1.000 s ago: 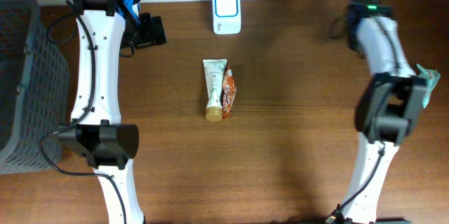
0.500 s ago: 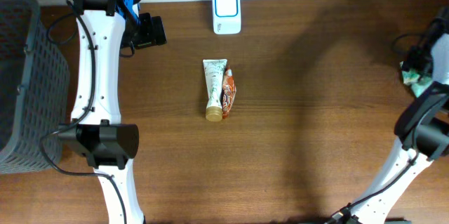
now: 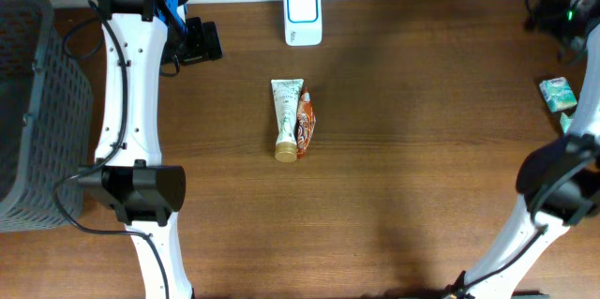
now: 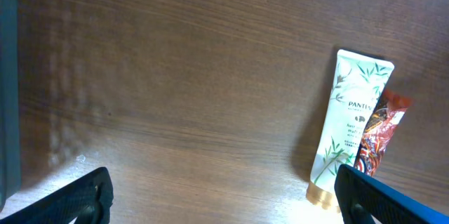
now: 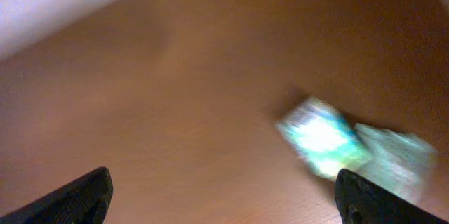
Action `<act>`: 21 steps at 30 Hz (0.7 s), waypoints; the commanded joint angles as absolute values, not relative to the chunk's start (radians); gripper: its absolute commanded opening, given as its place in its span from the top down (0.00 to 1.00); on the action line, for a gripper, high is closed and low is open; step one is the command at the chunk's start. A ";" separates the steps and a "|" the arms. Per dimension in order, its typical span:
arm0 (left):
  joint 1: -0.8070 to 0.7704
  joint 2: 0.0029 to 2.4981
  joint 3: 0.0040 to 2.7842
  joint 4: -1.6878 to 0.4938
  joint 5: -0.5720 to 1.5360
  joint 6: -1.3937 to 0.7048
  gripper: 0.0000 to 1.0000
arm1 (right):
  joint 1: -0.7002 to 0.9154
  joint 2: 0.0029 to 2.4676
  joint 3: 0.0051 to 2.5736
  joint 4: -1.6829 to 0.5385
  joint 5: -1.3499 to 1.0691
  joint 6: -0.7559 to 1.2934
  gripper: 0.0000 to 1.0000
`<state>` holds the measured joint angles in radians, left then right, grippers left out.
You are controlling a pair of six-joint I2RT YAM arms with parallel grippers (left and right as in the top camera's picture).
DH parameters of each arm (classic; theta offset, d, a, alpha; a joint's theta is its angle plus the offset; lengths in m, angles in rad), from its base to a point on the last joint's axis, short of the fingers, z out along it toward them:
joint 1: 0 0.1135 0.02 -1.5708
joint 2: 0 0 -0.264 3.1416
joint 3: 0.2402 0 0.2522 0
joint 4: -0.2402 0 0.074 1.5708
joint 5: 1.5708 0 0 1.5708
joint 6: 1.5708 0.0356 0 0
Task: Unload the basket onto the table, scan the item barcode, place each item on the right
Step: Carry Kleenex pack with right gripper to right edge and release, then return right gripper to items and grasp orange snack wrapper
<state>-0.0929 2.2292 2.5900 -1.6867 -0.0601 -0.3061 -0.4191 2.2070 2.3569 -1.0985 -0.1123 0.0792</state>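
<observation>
A white and green tube (image 3: 286, 117) with a gold cap lies mid-table, and an orange-red sachet (image 3: 305, 121) rests against its right side. The white scanner (image 3: 303, 15) sits at the table's far edge. A small green packet (image 3: 559, 93) lies free near the right edge. In the left wrist view my left gripper (image 4: 224, 203) is open above bare wood, with the tube (image 4: 349, 129) and sachet (image 4: 377, 131) ahead to its right. My right gripper (image 5: 224, 199) is open and holds nothing; the blurred green packet (image 5: 323, 136) lies on the table ahead of its right finger.
A dark mesh basket (image 3: 33, 102) stands at the left edge. The left arm (image 3: 131, 102) runs up the left side, its gripper (image 3: 199, 42) near the far edge. The right arm (image 3: 558, 175) rises along the right edge. A pale wrapper (image 5: 400, 155) lies beside the green packet.
My right gripper has opened and let go of the green packet, which now lies on the table at the right edge. The right arm swung right and toward the far corner. The left arm is still.
</observation>
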 commanded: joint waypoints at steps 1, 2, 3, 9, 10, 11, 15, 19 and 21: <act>-0.093 2.217 2.599 -1.688 -0.068 -0.305 0.01 | -0.320 2.145 2.382 -1.157 -0.562 0.099 0.01; -0.093 2.217 2.599 -1.688 -0.068 -0.305 0.01 | -0.284 2.150 2.371 -1.185 -0.593 0.098 0.01; -0.093 2.217 2.599 -1.688 -0.068 -0.305 0.01 | -0.248 2.155 2.357 -1.217 -0.594 0.098 0.01; -0.093 2.217 2.599 -1.688 -0.068 -0.305 0.01 | 0.003 2.168 2.163 -1.278 -0.590 0.083 0.01; -0.093 2.217 2.599 -1.688 -0.068 -0.305 0.01 | 0.036 2.168 2.127 -1.268 -0.590 0.083 0.01; -0.093 2.217 2.599 -1.688 -0.068 -0.305 0.01 | 0.071 2.168 2.088 -1.251 -0.590 0.083 0.01; -0.093 2.217 2.599 -1.688 -0.068 -0.305 0.01 | 0.204 2.168 1.935 -1.139 -0.590 0.088 0.14; -0.093 2.217 2.599 -1.688 -0.068 -0.305 0.01 | 0.288 2.168 1.847 -1.048 -0.507 0.201 0.19; -0.093 2.217 2.599 -1.688 -0.068 -0.305 0.01 | 0.326 2.168 1.821 -1.026 -0.411 0.289 0.26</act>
<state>-0.0929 2.2292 2.5900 -1.6871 -0.0601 -0.3061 0.2947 2.1765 1.8549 -1.0470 -0.5369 0.1581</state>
